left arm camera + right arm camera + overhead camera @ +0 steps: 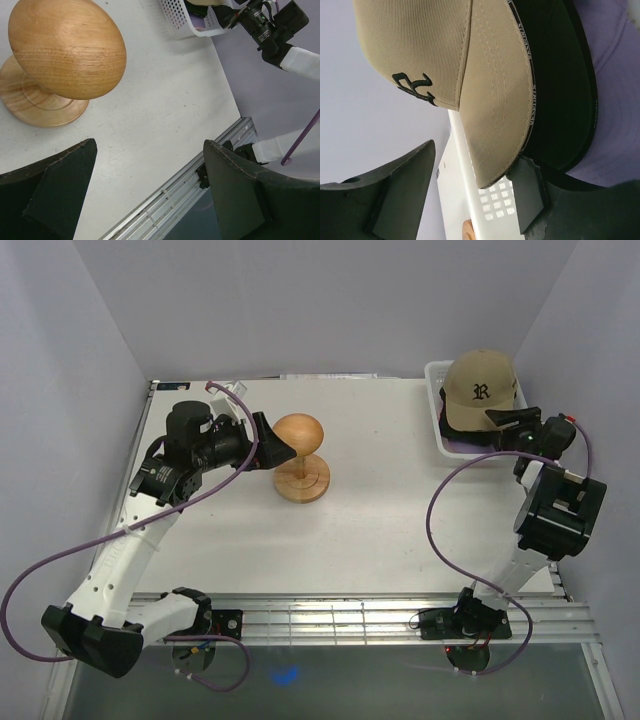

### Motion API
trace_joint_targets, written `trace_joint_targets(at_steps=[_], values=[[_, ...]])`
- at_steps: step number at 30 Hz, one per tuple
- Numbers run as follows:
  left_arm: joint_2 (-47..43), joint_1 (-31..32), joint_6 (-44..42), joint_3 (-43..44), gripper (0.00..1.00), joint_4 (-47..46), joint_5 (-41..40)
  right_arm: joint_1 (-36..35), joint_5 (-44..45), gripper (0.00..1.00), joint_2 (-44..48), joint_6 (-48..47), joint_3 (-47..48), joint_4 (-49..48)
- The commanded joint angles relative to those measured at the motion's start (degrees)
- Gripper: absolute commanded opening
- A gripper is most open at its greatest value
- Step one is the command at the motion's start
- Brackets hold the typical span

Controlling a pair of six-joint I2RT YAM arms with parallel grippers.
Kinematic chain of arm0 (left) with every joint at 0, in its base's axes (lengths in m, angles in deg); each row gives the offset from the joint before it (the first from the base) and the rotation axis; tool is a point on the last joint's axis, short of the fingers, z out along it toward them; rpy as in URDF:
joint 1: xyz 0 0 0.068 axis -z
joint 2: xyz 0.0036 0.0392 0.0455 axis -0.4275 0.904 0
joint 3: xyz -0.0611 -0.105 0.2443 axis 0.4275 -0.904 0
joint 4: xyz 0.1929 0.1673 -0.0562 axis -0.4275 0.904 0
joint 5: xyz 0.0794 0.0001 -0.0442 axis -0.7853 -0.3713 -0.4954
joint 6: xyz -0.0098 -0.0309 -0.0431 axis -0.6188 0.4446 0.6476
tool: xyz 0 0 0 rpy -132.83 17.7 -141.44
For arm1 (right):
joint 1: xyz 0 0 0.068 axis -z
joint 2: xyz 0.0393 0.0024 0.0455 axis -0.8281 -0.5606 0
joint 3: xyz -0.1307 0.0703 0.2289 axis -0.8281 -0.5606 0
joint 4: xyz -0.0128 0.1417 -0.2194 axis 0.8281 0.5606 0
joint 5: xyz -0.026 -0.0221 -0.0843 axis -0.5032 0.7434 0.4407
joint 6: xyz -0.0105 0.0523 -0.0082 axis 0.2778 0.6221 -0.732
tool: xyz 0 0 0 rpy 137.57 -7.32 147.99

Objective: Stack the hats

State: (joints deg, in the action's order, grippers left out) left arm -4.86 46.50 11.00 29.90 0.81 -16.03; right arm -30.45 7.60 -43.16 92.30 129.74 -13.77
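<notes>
tan cap (478, 380) atop basket (436, 408) points brim nearward, between parted jaws of the right gripper (505, 421); left gripper (272, 446) gapes.

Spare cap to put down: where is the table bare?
Bare: the stretch between the wooden stand and the basket, and the near strip from stand to metal rail. Crowded: the basket corner, with tan cap and right arm, and between stand and left arm.

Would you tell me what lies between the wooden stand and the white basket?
Nothing: in the top view only bare table separates the wooden stand and the white basket, and the left wrist view agrees.
</notes>
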Motion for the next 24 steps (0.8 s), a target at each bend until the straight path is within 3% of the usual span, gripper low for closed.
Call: trace_joint_targets(at_steps=[1,4,9,13,14,24], values=[[-0.89,0.17,-0.52,0.22,0.98,-1.34,-0.53,-0.40,0.26,0.66,-3.41,1.02,-1.51,-5.15],[-0.89,0.17,-0.26,0.04,0.98,-1.69,-0.62,-0.58,-0.71,0.54,-5.34,3.83,-2.83,-10.07],[-0.71,0.17,-0.35,0.47,0.98,-1.70,-0.71,-1.02,-1.06,0.43,-7.63,6.12,-2.57,-15.68],[-0.80,0.17,-0.43,0.39,0.98,-1.78,-0.89,-1.11,-2.46,0.12,-9.56,11.65,-2.92,-24.31],[-0.80,0.17,-0.43,0.39,0.98,-1.78,-0.97,-1.19,-2.81,0.08,-10.18,14.10,-2.83,-25.80],[-1.33,0.17,-0.35,-0.32,0.98,-2.84,-0.53,-2.51,-3.87,0.08,-16.15,35.54,-0.20,-55.77]])
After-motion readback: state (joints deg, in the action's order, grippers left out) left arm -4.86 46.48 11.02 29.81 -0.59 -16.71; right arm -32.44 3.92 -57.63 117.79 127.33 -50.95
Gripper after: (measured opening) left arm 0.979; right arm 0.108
